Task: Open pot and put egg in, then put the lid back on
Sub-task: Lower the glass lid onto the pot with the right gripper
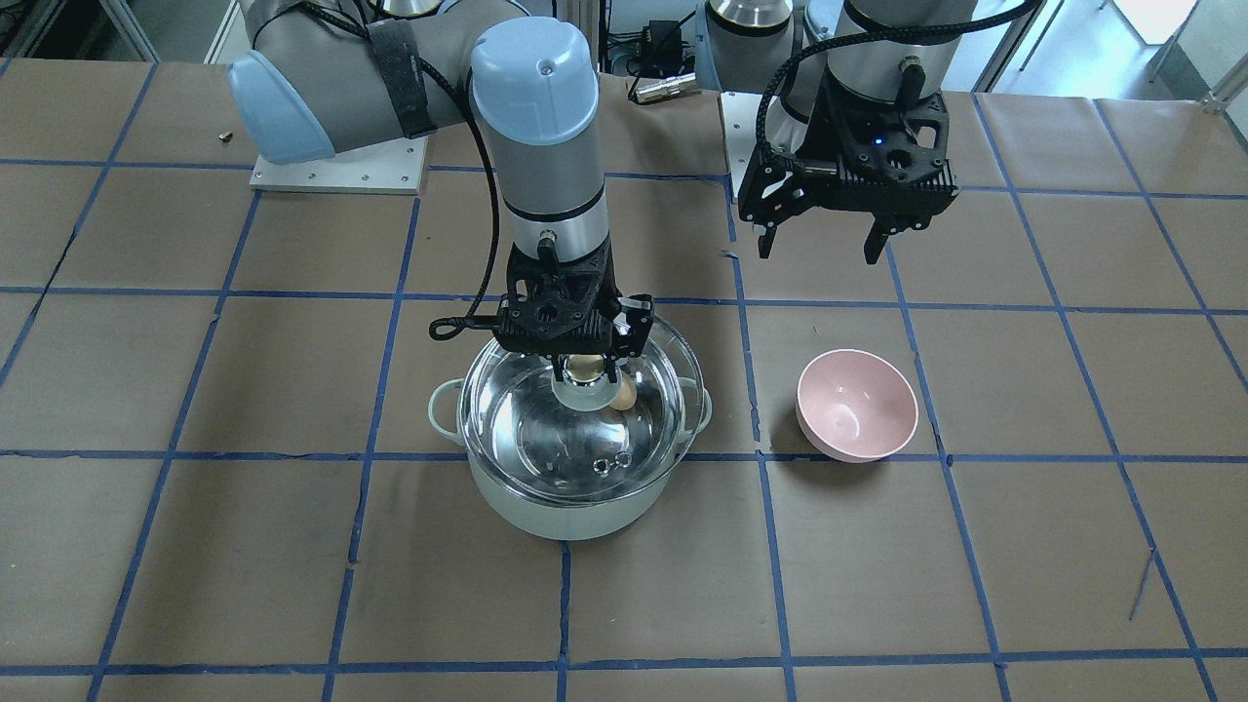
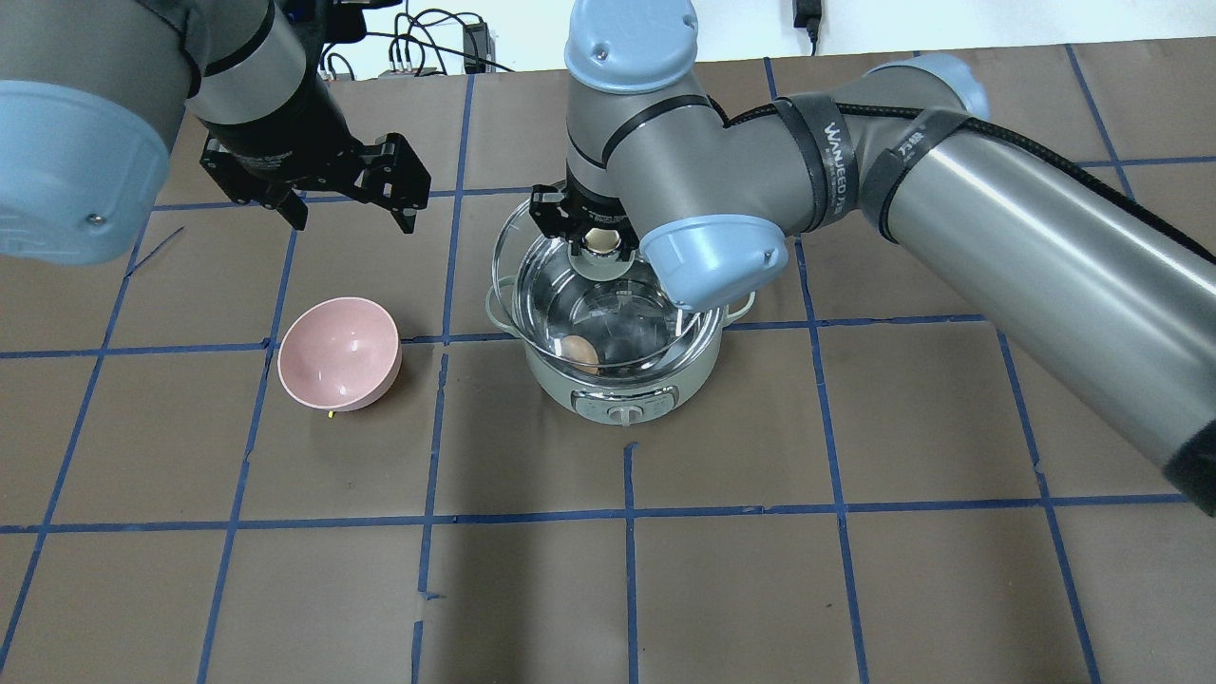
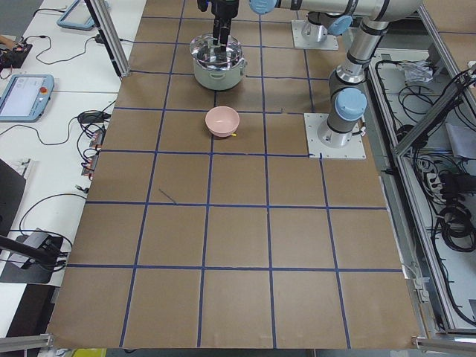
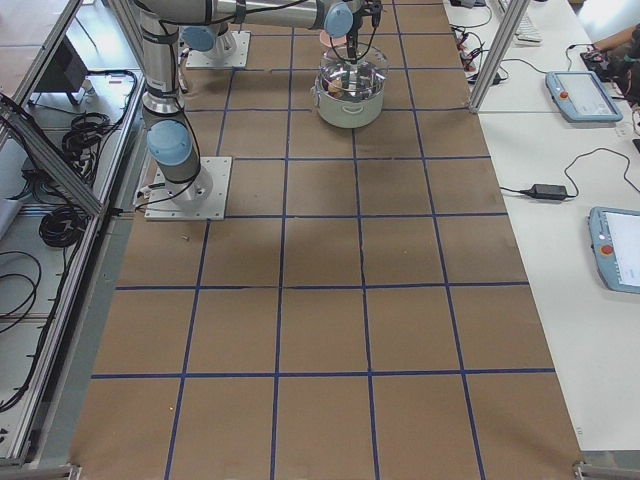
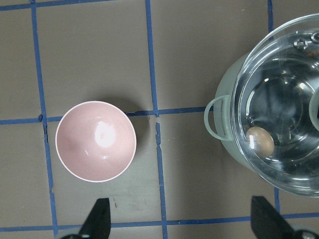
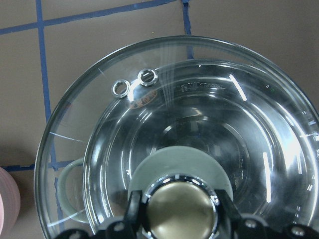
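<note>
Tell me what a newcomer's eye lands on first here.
The right gripper, shut on the knob of the glass lid, holds it over the mint-green pot, not squarely on the rim. Through the glass, the tan egg shows on the pot's steel floor. On the robot's left of the pot sits an empty pink bowl, with the left gripper open in the air near it.

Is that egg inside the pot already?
Yes, inside: the egg lies on the steel floor of the pot, visible through the glass lid the right claw holds over it.
</note>
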You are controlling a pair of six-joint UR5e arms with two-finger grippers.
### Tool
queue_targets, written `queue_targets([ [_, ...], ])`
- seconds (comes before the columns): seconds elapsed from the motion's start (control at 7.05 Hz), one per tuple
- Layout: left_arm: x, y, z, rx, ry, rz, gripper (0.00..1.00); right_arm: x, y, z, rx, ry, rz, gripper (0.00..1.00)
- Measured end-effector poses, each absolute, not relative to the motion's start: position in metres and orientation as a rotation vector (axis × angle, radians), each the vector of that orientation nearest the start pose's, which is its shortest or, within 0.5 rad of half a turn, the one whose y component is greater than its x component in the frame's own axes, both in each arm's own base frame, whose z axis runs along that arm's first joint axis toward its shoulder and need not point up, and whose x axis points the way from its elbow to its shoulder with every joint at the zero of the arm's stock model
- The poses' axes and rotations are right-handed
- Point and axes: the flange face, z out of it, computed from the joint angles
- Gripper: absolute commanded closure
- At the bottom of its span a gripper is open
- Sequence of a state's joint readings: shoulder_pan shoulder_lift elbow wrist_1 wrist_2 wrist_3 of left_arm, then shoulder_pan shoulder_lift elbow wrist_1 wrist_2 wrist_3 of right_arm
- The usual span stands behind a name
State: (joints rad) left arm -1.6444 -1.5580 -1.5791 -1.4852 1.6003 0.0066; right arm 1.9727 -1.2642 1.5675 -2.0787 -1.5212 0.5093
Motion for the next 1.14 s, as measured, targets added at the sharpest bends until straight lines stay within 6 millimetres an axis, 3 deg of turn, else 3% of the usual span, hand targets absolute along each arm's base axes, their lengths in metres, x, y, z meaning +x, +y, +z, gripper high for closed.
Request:
queue_targets([
  [0.28, -0.167, -0.484, 0.498, 0.128, 3.123, -0.141, 0.00, 0.370, -0.517, 0.361, 0.154, 3.004, -0.215, 0.70],
  [1.14, -0.166, -0.484, 0.498, 0.127, 3.122, -0.149, 0.00, 0.368, -0.514, 0.354, 0.120, 3.029, -0.195, 0.70],
])
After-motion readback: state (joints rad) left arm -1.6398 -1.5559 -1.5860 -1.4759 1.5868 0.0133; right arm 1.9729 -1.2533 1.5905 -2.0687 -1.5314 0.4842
